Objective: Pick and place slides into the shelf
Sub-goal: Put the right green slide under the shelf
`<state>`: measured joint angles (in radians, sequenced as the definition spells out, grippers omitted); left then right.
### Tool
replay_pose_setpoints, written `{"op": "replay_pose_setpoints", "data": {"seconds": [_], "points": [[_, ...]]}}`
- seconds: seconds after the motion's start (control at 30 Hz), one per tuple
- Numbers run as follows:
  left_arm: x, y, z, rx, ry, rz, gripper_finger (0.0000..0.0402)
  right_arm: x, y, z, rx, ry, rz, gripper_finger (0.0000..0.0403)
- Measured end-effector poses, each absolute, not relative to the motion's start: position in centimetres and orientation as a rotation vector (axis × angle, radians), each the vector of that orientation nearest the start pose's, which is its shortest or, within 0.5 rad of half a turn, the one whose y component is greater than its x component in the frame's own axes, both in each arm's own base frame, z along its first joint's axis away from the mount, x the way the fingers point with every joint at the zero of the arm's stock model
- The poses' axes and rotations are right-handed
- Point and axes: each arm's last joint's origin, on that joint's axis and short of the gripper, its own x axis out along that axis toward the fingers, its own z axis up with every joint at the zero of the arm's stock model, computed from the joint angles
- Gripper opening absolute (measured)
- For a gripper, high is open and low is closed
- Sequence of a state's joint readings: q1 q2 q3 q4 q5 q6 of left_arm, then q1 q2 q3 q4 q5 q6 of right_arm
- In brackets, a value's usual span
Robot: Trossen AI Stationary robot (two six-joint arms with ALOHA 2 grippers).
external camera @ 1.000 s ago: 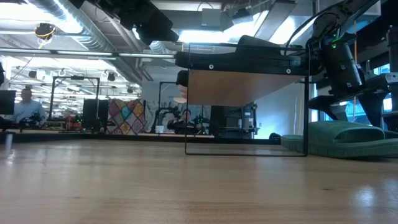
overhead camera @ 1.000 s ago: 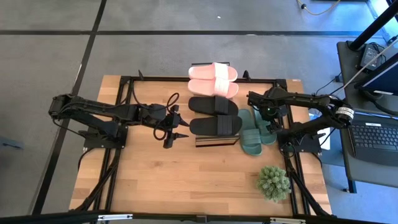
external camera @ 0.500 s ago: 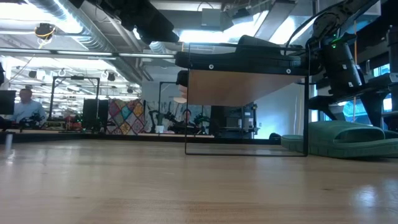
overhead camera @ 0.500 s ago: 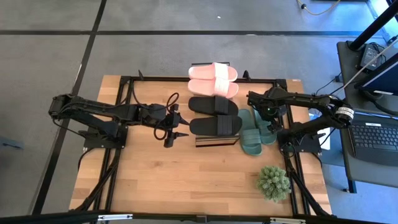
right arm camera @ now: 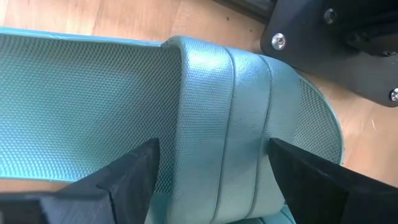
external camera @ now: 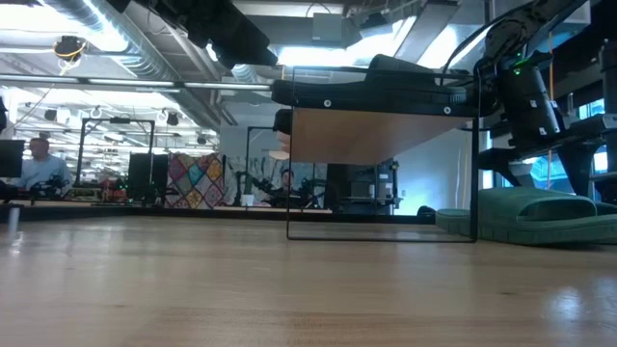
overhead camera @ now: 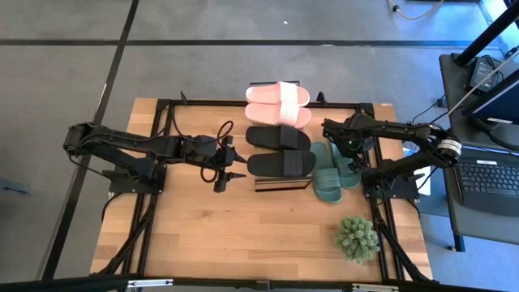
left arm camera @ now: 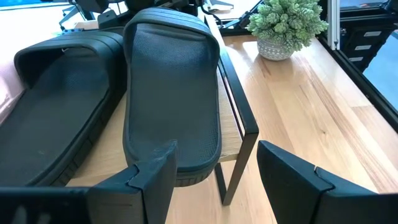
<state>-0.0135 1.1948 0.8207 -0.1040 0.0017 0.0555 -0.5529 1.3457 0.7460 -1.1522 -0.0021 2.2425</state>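
Green slide [right arm camera: 205,124] strap between right arm's spread jaws.

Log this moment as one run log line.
left gripper: open, facing black slides | right gripper: open over green slide | shelf

The light wooden surface [overhead camera: 203,235] carries a narrow black-framed wood-topped shelf [overhead camera: 281,183]. Two dark green foam slides [overhead camera: 331,172] and a small potted green plant [overhead camera: 358,238] rest directly on it. Black foam slides [overhead camera: 280,150] lie on the shelf.

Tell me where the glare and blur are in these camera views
Left wrist view: daylight washes out the table's far corner. Low view: the near tabletop is soft, the room behind bright under the shelf. Right wrist view: sheen on the green slide's strap.
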Motion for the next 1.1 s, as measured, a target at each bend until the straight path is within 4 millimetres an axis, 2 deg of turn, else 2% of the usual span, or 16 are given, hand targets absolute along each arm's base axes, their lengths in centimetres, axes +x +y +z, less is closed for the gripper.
{"op": "replay_pose_setpoints", "data": {"seconds": [0.3,0.83,1.1], "points": [[25.88,-0.36,27.1,0.057,0.477,-0.028,0.0212,15.32,-9.41,17.7,-2.143,-0.552,2.434,0.0285],[25.89,-0.35,27.09,0.057,0.478,-0.028,0.0212,15.37,-9.4,17.71,-2.152,-0.557,2.418,0.013],[25.89,-0.35,27.09,0.057,0.478,-0.028,0.0212,15.38,-9.41,17.72,-2.152,-0.556,2.419,0.0078]]}}
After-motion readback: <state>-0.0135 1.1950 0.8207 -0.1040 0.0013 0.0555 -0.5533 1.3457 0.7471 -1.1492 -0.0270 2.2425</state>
